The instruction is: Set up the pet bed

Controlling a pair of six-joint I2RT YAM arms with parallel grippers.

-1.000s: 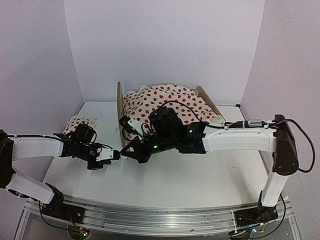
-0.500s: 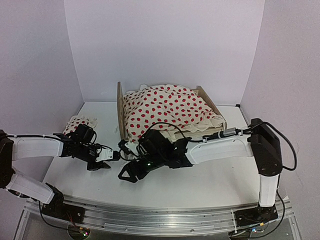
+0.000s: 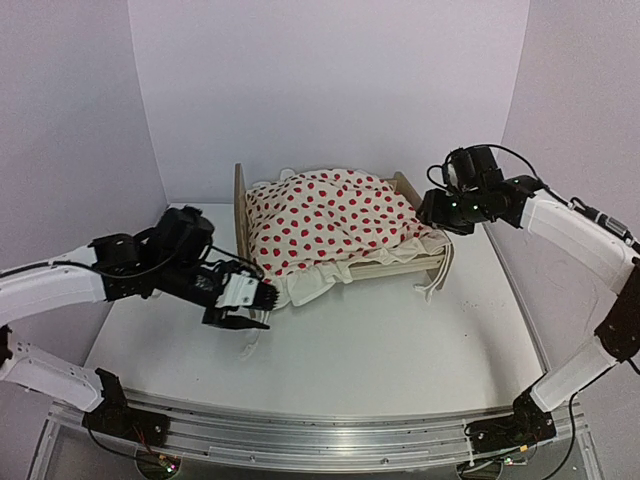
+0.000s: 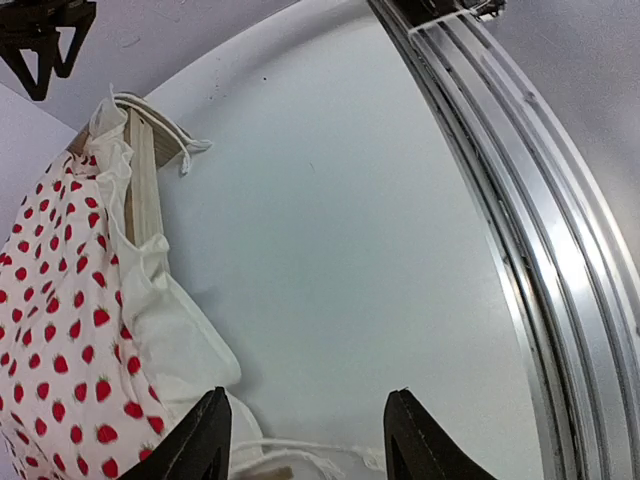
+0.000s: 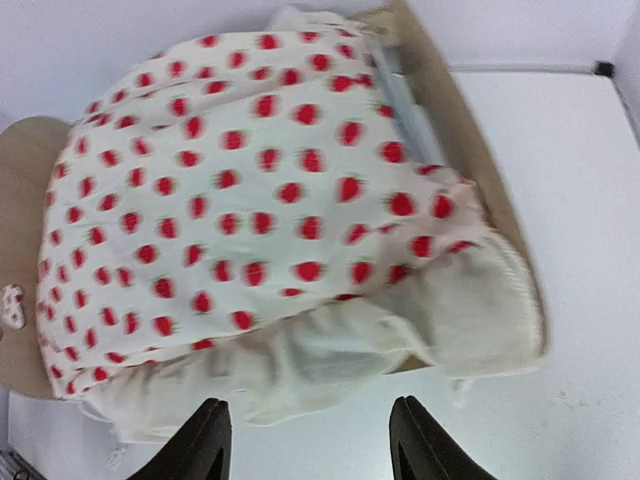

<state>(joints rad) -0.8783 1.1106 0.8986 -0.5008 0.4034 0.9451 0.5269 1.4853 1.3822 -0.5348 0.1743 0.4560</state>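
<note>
Pet bed (image 3: pixel 400 266) sits at the back of the surface (image 3: pixel 400 340) under a heaped dotted blanket (image 3: pixel 330 215); I judge its wooden frame light, stiff and apt to slide, best taken by the headboard (image 3: pixel 241 205) or footboard (image 3: pixel 406 185) edge. Left jaws and right jaws stand apart, empty. A second ago both were shut, out front; now they flank the bed.

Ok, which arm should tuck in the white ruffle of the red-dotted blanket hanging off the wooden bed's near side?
Probably left. The left gripper is open, raised beside the white ruffle; the right gripper hovers high, across the wooden bed.
</note>
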